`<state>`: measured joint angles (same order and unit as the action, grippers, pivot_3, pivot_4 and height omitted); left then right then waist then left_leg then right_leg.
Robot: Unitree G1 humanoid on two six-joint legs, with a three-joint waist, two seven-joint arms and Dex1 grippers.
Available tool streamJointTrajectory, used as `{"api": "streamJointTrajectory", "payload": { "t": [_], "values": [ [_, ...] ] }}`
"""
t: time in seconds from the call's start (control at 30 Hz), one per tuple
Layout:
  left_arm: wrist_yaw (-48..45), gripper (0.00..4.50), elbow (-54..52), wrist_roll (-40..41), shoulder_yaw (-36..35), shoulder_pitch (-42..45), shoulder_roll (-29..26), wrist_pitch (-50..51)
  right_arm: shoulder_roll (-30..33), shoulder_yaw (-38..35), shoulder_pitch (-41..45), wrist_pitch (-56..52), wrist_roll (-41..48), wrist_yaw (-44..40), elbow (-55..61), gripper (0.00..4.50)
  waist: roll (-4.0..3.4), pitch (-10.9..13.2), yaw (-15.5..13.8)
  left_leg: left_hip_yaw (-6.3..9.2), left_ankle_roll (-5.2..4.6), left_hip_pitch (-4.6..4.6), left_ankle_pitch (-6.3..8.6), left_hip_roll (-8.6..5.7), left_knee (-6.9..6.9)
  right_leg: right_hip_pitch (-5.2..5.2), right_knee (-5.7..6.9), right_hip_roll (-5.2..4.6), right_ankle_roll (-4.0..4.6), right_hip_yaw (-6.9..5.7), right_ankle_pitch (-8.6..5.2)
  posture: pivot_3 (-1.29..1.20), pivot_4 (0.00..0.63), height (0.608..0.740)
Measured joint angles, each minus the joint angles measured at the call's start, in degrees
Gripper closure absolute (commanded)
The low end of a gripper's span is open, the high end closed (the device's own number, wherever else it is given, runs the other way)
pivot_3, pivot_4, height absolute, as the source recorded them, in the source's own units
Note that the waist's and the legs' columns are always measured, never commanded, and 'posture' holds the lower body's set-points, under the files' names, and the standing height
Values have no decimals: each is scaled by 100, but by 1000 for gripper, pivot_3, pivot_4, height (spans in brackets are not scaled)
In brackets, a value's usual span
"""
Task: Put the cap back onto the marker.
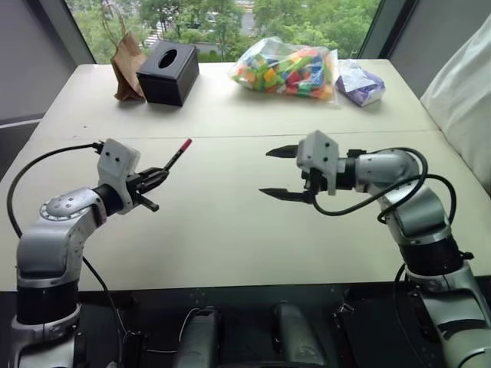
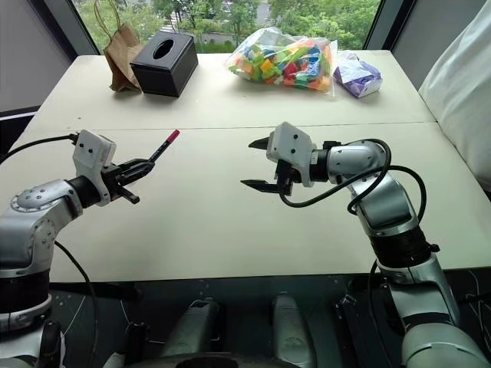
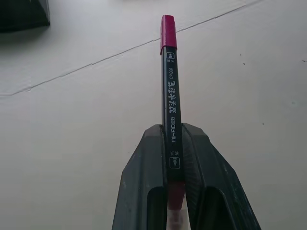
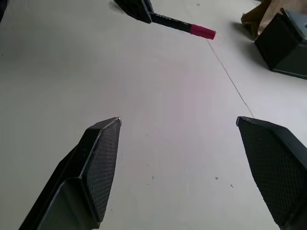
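— Both grippers hang above the table (image 1: 230,230): the left gripper (image 1: 157,180) pinches the marker (image 3: 170,103), red cap (image 3: 168,31) seated on its far tip; the right gripper (image 1: 280,173) is spread, empty.
— Next?
— Probably set it down. The barrel reads "AIHAO" and "CP 800".

The left gripper (image 1: 157,181) is clamped shut, its arm bent and raised at the left. The right gripper (image 1: 279,173) stands wide apart, pointing left, forearm level.
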<state>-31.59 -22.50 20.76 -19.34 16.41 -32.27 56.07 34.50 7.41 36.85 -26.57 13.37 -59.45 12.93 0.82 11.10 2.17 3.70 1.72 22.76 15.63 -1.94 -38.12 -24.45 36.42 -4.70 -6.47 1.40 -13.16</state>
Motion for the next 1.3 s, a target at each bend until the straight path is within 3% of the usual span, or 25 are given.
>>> {"api": "streamJointTrajectory", "payload": {
  "t": [0.23,0.53,0.83,1.07,1.3],
  "values": [
    [1028,4500,-541,60,-494,-573,440,1068,22,-222,36,-371,413,169,129,552,1,-1,-23,-1,1,-3,0,-2,1,2,-1,-2,2,1,1,0,150,740],
    [1467,4500,-550,99,-404,-853,758,1184,40,-219,40,-383,511,249,130,552,2,-1,-152,-4,6,-7,-2,-4,1,8,-5,-5,6,1,3,0,150,740],
    [1621,168,-373,106,-185,-1068,912,694,282,-210,39,-512,613,145,279,480,4,-2,-140,-6,6,-11,-2,-2,3,9,-7,-4,8,1,3,0,150,740],
    [1863,77,-836,145,-251,-1436,1147,614,624,-210,20,-846,987,-215,473,480,4,-2,-144,-9,6,-15,-2,0,7,13,-12,-5,8,1,3,0,150,740],
    [2135,77,-2266,423,-495,-1636,1279,856,779,-304,191,-1071,1460,-524,475,480,5,-2,-153,-9,6,-15,-2,1,7,22,-22,-5,8,0,3,0,150,740]
  ]
}}
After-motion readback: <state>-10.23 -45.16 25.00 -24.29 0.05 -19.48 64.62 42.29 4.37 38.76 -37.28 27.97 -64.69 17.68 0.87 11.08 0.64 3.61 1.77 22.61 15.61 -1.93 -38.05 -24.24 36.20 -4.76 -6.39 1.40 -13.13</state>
